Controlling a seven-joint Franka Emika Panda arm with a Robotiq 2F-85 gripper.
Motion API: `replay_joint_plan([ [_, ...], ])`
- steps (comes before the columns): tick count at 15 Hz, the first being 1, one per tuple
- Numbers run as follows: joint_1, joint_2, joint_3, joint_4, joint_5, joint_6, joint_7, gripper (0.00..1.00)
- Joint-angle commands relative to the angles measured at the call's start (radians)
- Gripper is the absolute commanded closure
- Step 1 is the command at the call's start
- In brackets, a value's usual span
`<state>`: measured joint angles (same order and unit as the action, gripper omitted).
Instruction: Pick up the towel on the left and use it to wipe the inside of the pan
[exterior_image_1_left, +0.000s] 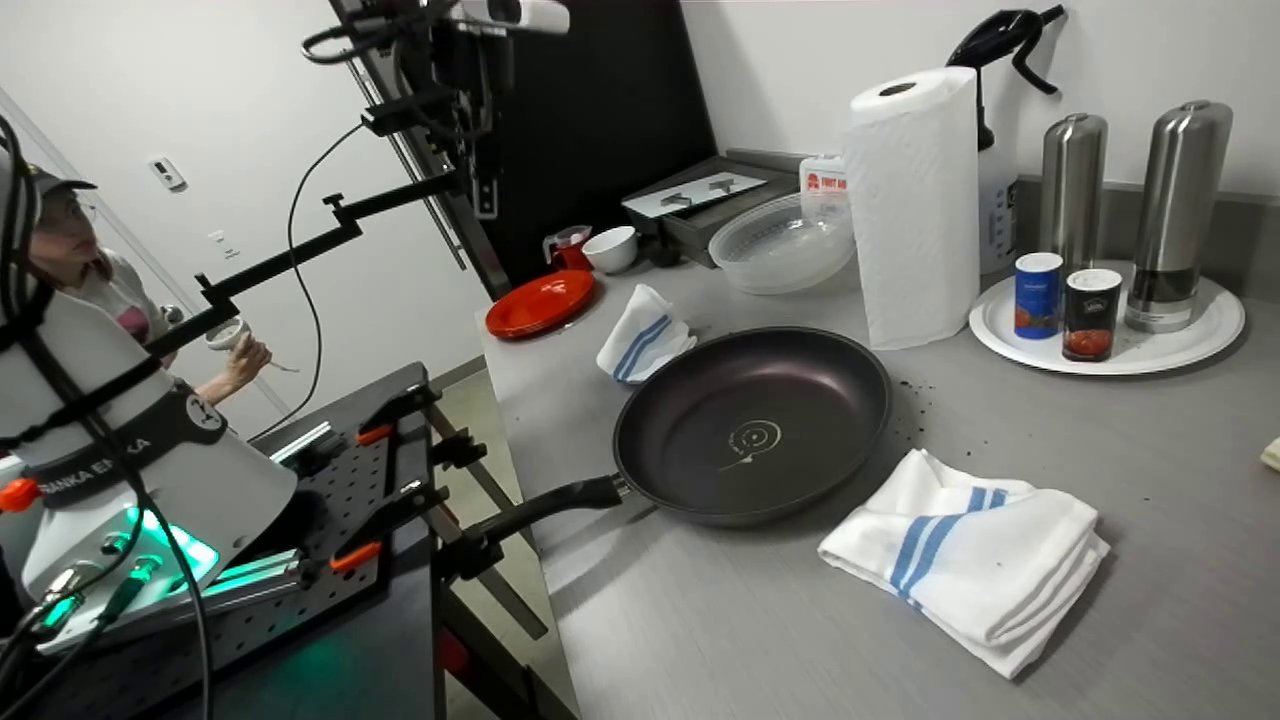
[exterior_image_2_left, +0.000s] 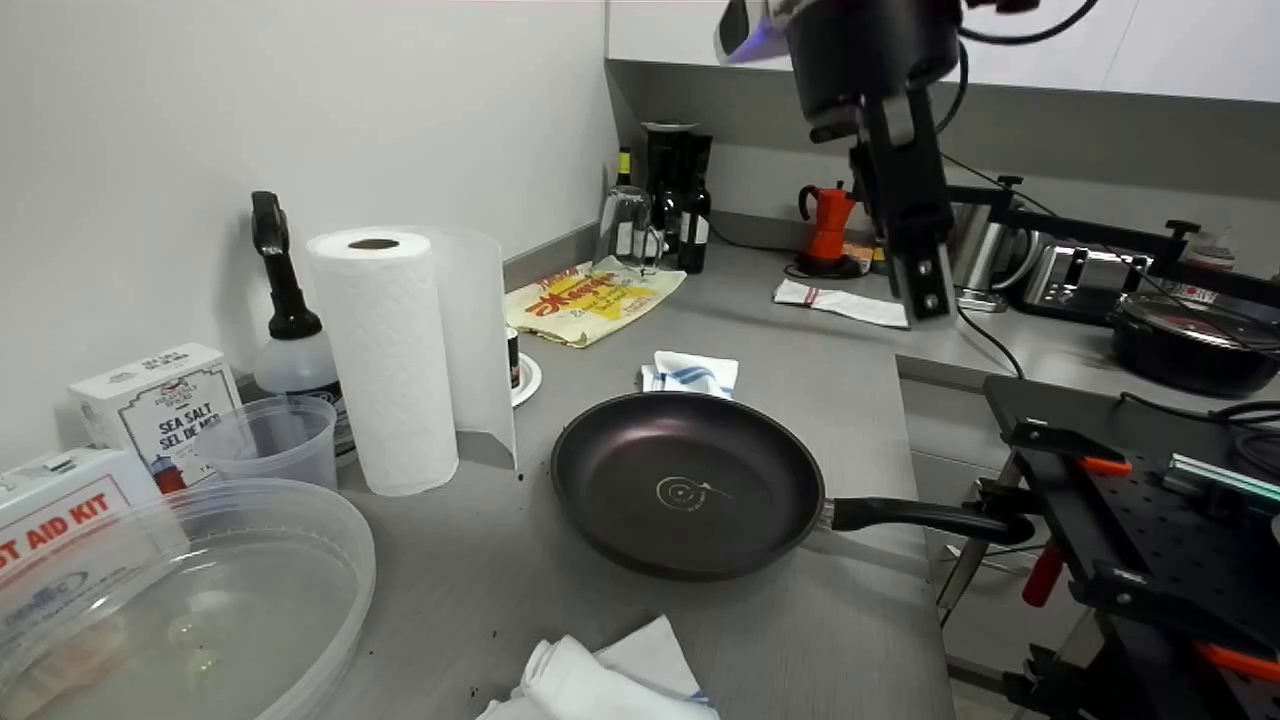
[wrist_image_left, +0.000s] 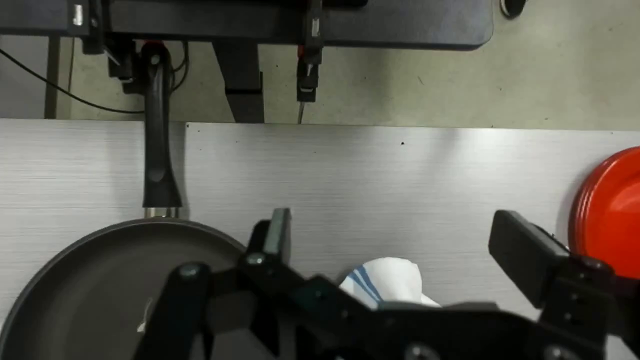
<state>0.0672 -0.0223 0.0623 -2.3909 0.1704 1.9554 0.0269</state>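
"How do those jaws stand, from where you are?"

"Spread wide, one well apart from the other, and hanging well above the worktop (exterior_image_1_left: 720, 620)."

"And the towel (wrist_image_left: 387, 280)?"

"Lower than the jaws. From the wrist you see it in the gap between them, white with blue stripes, partly hidden behind the jaws themselves."

"Where's the pan (exterior_image_2_left: 690, 450) sitting?"

"Below the jaws too, off to one side; in the wrist view one jaw covers part of it. The towel lies just beside it. Whether those two touch, I can't tell."

"Anything past the opposite jaw?"

"A stack of red plates (wrist_image_left: 615, 215), a little of it behind that jaw."

"And over there, on the pan's far side from the jaws?"

"Another towel (exterior_image_1_left: 970, 560), folded, striped in blue as well. Then a paper roll (exterior_image_2_left: 385, 370) standing upright, lower than the jaws and closer to the wall (exterior_image_2_left: 150, 120)."
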Motion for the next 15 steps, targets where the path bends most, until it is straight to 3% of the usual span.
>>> replay_joint_plan([
  [1, 0.040, 0.150, 0.044, 0.014, 0.049, 0.056, -0.037, 0.00],
  [7, 0.069, 0.372, 0.103, 0.117, 0.100, 0.178, -0.038, 0.00],
  [15, 0.057, 0.569, 0.115, 0.298, 0.103, 0.395, -0.033, 0.00],
])
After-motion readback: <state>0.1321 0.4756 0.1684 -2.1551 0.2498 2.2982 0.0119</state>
